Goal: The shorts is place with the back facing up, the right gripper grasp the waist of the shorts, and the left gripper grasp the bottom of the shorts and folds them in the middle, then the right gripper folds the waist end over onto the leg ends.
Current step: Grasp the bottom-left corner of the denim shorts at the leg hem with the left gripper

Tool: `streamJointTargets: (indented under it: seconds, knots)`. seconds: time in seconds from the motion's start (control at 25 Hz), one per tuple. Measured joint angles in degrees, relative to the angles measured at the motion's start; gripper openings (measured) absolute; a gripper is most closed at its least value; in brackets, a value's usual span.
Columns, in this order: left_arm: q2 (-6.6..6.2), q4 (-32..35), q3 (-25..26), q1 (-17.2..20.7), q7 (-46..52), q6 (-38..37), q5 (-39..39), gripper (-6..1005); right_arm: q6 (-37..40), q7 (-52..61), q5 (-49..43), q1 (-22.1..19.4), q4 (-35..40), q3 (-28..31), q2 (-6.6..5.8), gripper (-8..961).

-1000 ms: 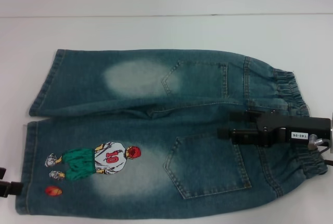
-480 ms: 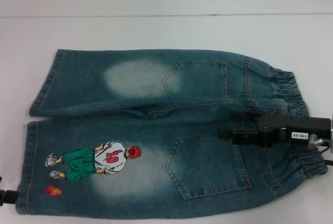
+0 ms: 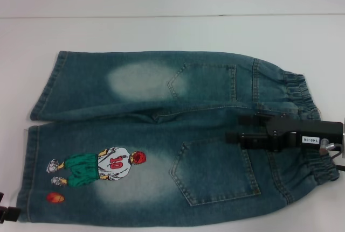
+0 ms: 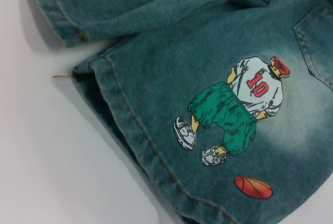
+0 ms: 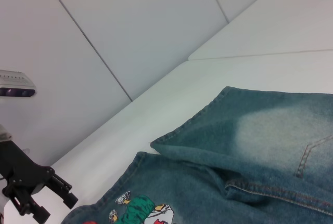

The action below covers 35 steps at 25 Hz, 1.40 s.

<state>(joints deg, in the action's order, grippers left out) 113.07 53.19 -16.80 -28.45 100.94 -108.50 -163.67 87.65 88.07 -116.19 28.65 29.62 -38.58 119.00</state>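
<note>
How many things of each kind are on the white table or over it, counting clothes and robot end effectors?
Shorts: 1, the shorts, lying flat.
End effectors: 2, the right end effector over the waist end, the left end effector at the leg hems.
Total: 3

Red number "10" on the white shirt back of the cartoon footballer print (image 4: pixel 244 109), which sits on the near leg of the blue-green washed denim shorts (image 3: pixel 161 135); sharp in the left wrist view, also legible in the head view (image 3: pixel 115 162).

Small white label sticker (image 3: pixel 313 140) on the slim black right gripper arm (image 3: pixel 285 135) carries dark printed characters; they look like "140-06", but the digits are too small to be sure.

No other lettering, brand marks or signs can be read on anything else.
</note>
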Motion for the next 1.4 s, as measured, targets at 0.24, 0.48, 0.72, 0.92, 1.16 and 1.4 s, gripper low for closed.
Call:
streamJointTargets:
  seconds: [0.24,0.48,0.72,0.92,1.16,1.4]
  knots:
    - [0.27,-0.26,0.01,0.34,0.03,-0.18,0.01,878,0.00,0.00,0.00,0.00,0.06,0.00,0.00,924]
    - [0.82,-0.67,-0.96,0.35,0.05,-0.19,0.02,878,-0.02,-0.07,0.00,0.00,0.00,0.00,0.00,925]
    - [1.11,-1.30,-1.22,0.33,-0.15,0.30,0.02,878,-0.03,-0.17,0.00,-0.05,-0.04,0.08,0.13,924]
    - [1.12,-1.52,-1.22,0.28,-0.24,0.68,0.05,878,-0.03,-0.18,0.00,-0.09,-0.03,0.09,0.20,924]
    - [1.12,-2.00,-1.23,-0.12,-0.36,0.59,0.49,878,-0.03,-0.18,0.00,-0.10,0.00,0.15,0.26,924]
    - [1.16,-3.10,-1.64,-0.69,-0.45,0.68,0.30,878,-0.09,-0.18,0.00,-0.09,0.00,0.18,0.26,925]
